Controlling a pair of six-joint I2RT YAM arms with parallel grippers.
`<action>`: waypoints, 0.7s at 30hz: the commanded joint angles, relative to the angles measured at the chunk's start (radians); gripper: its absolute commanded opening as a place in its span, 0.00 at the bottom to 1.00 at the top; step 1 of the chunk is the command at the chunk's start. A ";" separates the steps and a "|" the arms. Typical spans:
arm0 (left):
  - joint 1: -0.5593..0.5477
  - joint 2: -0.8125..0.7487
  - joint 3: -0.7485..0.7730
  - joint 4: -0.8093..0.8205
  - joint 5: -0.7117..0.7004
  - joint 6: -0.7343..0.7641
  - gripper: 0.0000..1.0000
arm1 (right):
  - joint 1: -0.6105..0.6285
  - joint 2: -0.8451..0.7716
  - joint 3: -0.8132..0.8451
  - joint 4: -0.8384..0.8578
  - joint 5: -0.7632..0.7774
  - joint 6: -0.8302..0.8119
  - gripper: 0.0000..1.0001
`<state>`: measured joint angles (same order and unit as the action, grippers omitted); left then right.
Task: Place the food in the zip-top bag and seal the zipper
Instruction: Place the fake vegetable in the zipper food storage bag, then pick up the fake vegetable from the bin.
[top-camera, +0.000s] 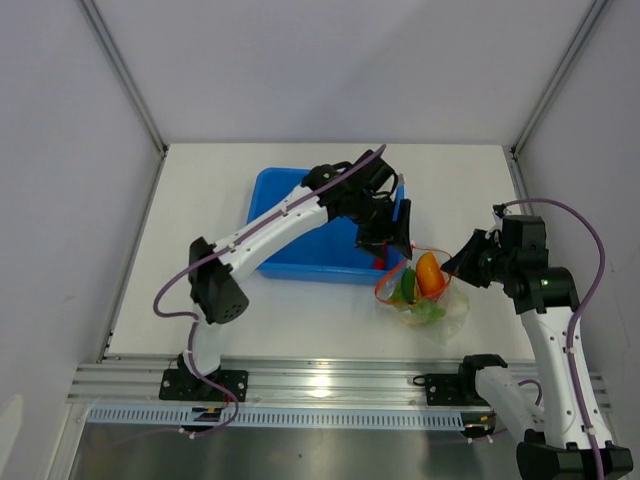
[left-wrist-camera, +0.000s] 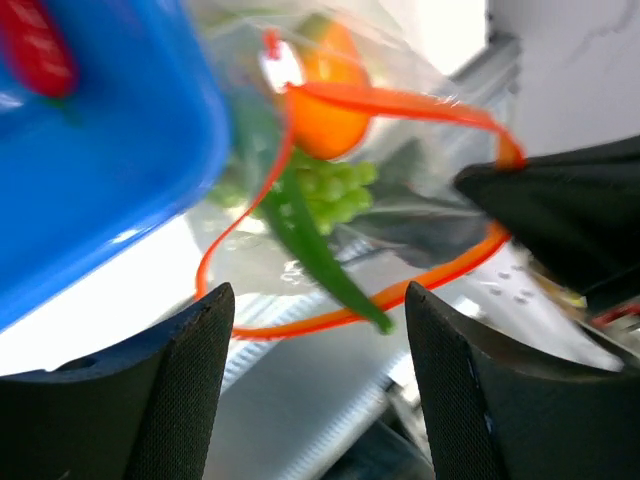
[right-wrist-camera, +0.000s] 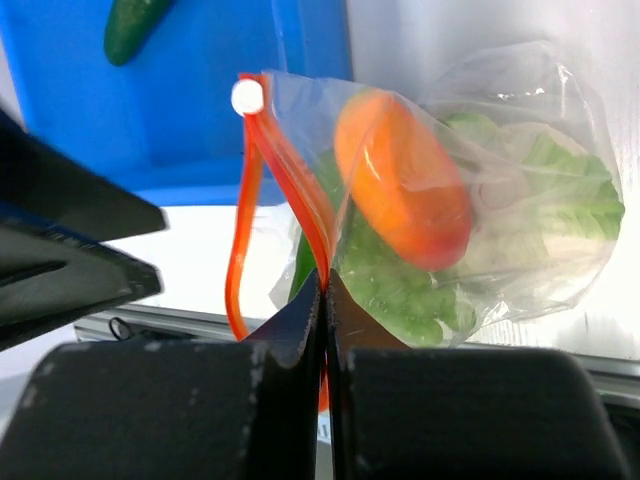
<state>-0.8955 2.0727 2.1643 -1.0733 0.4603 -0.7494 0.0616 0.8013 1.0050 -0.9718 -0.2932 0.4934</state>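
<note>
At the near right corner of the blue tub (top-camera: 290, 215), the left gripper (left-wrist-camera: 318, 300) is standing wide open just above the bag's mouth, with nothing between its fingers. The right gripper (right-wrist-camera: 325, 290) is pinching shut on the zipper (right-wrist-camera: 238, 240) and is holding that orange-red strip up so that the mouth is gaping in a loop. The zip-top bag (right-wrist-camera: 570, 110) is lying on the table (top-camera: 210, 190) between the tub and the right arm. It is already carrying an orange fruit (right-wrist-camera: 400, 180) and a grape bunch (left-wrist-camera: 335, 190). A slender green piece (left-wrist-camera: 310, 240) is slanting through the opening. A red chili (left-wrist-camera: 35, 50) and a dark green cucumber (right-wrist-camera: 135, 25) are waiting in the tub, so the inspector judges that loading is the step in hand and that sealing is not yet begun. The next move appears to call for the left arm to lift clear without snagging the strip and return to the tub, while the right is holding the mouth open. It cannot be told whether the green piece is resting fully inside the bag. A pale leafy shape behind the orange is too blurred to name, and the left arm is covering much of the tub in the top view.
</note>
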 joint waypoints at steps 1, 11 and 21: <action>0.024 -0.163 -0.084 -0.011 -0.210 0.148 0.70 | 0.003 0.030 0.112 -0.025 -0.026 0.036 0.00; 0.199 -0.277 -0.258 0.024 -0.505 0.340 0.82 | 0.003 0.073 0.078 -0.016 -0.060 0.063 0.00; 0.362 -0.125 -0.225 0.090 -0.594 0.652 0.90 | 0.003 0.134 0.101 -0.057 -0.041 0.057 0.00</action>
<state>-0.5568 1.9179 1.9339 -1.0515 -0.0769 -0.2825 0.0616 0.9333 1.0767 -1.0210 -0.3260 0.5423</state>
